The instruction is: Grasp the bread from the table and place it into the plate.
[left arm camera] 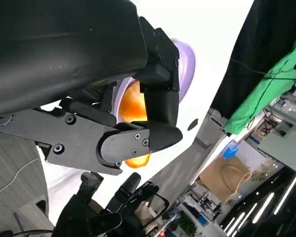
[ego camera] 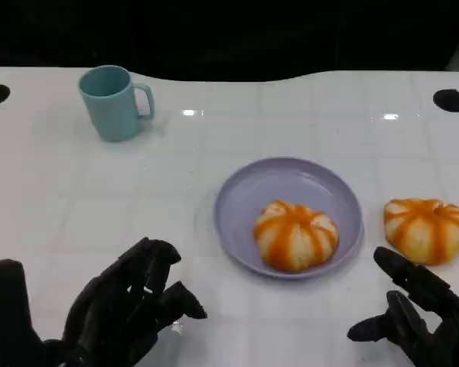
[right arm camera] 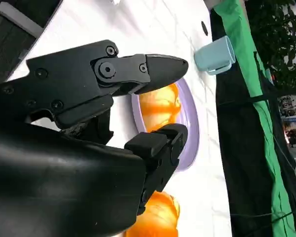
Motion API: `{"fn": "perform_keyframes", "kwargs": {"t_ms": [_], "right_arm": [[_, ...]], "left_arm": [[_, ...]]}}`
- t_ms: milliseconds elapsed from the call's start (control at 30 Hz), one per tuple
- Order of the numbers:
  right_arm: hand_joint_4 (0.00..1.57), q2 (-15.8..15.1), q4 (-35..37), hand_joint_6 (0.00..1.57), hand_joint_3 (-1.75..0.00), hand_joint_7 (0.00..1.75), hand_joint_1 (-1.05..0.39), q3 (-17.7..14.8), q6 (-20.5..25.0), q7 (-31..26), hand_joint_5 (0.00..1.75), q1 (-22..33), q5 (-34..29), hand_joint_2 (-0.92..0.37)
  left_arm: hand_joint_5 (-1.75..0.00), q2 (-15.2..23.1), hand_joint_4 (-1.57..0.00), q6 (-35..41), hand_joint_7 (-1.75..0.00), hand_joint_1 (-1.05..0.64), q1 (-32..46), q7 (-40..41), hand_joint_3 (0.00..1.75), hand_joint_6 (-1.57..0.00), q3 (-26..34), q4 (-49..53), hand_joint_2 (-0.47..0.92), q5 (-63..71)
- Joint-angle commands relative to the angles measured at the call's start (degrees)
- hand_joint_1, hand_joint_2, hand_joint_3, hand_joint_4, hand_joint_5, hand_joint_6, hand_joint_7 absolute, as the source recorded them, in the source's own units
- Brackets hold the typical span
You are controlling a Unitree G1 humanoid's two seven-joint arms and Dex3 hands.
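We see a glossy white bench with light glints. The lilac round plate looks like smooth plastic with a soft sheen, the teal mug smooth and matt. Both orange-striped bread buns look soft and matt. The black hands are matt plastic with visible screws.

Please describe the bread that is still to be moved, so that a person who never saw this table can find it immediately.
On the white table, find the lilac plate near the middle. The bread on the table lies just beside the plate's rim, toward the right hand. Unlike its orange-striped twin, the bread in the plate, it sits directly on the tabletop.
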Motion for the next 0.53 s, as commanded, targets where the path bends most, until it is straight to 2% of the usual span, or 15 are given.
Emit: {"fn": "perform_keyframes", "kwargs": {"t_ms": [33, 533], "right_arm": [[0.79, -0.8, -0.8, 1.07, -0.34, 0.16, -0.76, -0.4, 0.1, 0.0, 1.01, 0.1, 0.7, -0.92], [0.79, -0.7, 1.1, 1.06, -0.34, 0.16, -0.75, -0.5, -0.9, 0.0, 0.99, -0.9, 0.5, -0.92]], "left_arm": [[-1.75, 1.3, -0.59, -1.2, -1.74, -0.46, -0.2, -1.1, 0.56, -0.34, 0.0, 0.8, 0.92, 0.5], [-1.75, 2.0, -0.62, -3.4, -1.75, -0.48, -1.4, -2.1, 0.53, -0.4, -0.3, 3.5, 0.92, 1.8]]}}
